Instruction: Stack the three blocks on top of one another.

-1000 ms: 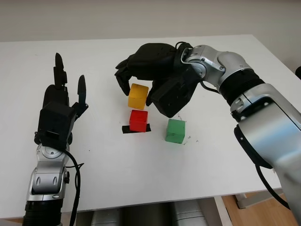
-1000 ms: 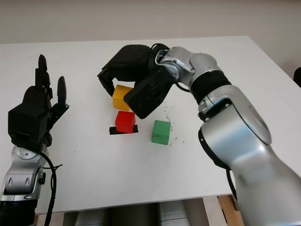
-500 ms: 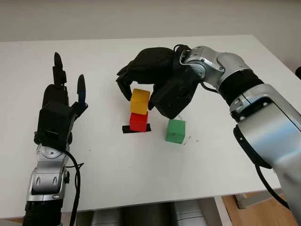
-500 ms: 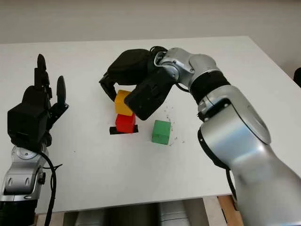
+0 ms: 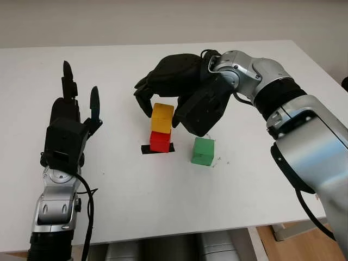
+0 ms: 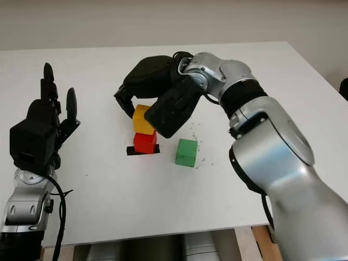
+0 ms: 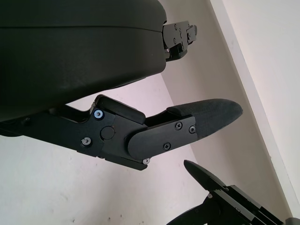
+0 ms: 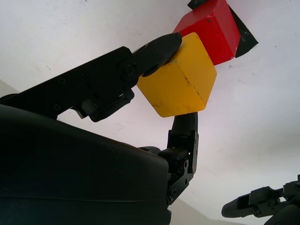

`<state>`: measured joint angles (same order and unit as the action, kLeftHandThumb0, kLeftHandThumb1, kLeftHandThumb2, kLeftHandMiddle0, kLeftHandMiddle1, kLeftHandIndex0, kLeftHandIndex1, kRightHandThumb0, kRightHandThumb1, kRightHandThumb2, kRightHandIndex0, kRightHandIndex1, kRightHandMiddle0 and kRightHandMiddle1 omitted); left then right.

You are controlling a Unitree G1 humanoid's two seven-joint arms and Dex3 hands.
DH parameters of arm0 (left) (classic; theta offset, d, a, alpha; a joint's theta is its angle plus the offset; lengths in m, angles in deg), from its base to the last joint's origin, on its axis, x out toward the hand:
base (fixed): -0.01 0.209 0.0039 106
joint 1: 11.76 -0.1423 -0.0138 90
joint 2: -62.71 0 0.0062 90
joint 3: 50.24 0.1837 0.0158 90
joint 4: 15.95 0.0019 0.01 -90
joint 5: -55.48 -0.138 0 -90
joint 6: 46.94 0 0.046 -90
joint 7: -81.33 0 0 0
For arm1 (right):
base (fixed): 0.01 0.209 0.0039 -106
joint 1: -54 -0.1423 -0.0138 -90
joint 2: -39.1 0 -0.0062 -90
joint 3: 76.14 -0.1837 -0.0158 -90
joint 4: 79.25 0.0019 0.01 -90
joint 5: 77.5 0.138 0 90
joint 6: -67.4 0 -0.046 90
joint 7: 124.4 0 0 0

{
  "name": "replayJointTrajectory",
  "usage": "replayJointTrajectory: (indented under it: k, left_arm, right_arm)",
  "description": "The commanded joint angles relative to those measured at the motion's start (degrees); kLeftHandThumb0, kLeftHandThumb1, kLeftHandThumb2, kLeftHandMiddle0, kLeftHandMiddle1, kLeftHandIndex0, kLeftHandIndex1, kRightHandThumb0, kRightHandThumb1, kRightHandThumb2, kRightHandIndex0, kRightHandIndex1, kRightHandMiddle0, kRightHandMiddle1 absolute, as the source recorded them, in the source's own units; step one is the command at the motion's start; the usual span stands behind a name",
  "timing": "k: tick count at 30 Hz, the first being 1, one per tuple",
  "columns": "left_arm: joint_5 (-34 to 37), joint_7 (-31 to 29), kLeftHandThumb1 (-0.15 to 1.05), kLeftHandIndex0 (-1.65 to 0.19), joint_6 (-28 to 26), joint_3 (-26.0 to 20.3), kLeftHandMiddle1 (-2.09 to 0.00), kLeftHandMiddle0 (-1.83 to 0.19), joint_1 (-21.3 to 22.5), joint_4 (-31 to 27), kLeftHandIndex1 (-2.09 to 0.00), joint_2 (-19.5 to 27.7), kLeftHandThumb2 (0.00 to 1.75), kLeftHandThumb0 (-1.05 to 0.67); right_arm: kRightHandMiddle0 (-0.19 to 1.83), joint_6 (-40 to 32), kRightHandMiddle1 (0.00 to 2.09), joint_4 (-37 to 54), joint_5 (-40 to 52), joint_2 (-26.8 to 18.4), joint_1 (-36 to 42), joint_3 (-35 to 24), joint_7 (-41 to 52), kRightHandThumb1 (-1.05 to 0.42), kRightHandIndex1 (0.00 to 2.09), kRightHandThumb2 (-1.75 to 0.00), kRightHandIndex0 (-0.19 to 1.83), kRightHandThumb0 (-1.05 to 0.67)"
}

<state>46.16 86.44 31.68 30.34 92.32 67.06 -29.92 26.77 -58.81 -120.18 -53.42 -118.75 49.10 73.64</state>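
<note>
A yellow block [image 5: 162, 117] is held above a red block [image 5: 160, 141], which stands on a black tape mark [image 5: 157, 149] near the table's middle. My right hand [image 5: 163, 109] reaches in from the right and is shut on the yellow block. In the right wrist view one fingertip [image 8: 161, 49] presses the yellow block [image 8: 180, 77] on one side and another finger [image 8: 185, 126] meets its opposite edge. A green block [image 5: 203, 151] stands alone on the table, just right of the red block. My left hand [image 5: 76, 111] is held up at the table's left, open.
The white table [image 5: 163, 206] stretches wide around the blocks, with its front edge near the bottom of the picture. The right forearm [image 5: 261, 81] crosses above the table's right half. A pale wall runs behind the table.
My right hand brought the yellow block down and slightly right, still hovering above the red block. The left hand and the green block stayed put.
</note>
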Motion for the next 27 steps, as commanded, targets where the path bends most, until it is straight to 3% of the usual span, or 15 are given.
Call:
replayJointTrajectory:
  k: [1,27]
  left_arm:
    - [0.0,0.19,1.05,0.19,-0.1,0.07,-0.04,0.19,0.12,-1.36,-0.03,-0.06,0.73,-0.84]
    - [-0.59,1.09,1.05,0.18,-0.12,0.37,-0.05,0.18,-1.03,-2.02,-0.03,-0.81,0.74,-0.81]
  right_arm:
    - [0.45,0.19,1.37,-0.27,0.82,-0.22,-1.08,-0.84,0.15,-0.92,0.05,-0.06,0.28,-0.4]
    - [0.47,-1.01,1.39,-0.83,-0.32,1.38,0.81,0.61,-1.13,-0.91,0.05,-0.05,0.29,-0.41]
